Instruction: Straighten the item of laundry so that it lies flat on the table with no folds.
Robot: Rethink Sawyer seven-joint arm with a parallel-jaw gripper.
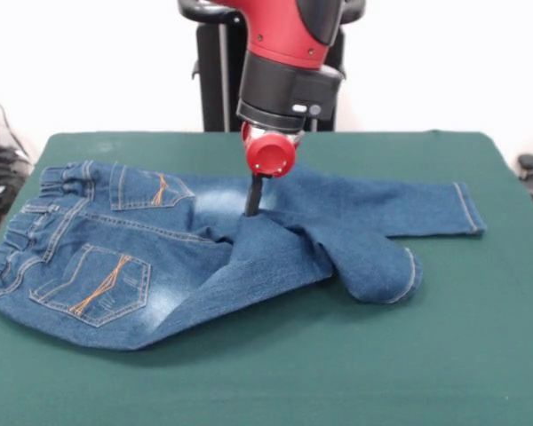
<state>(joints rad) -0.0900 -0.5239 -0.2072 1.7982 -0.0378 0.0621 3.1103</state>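
Item: jeans [160,257], small blue denim, back pockets up, on the green surface [355,373]; waistband at picture left, far leg flat toward the right, near leg doubled back on itself. Pincer [253,209]: tip pressed into the cloth at the crotch, above the fold's start; closed, with a hold on the denim. Risk, as judged: a drag from here could bunch both legs, or the tip could slip and leave the fold
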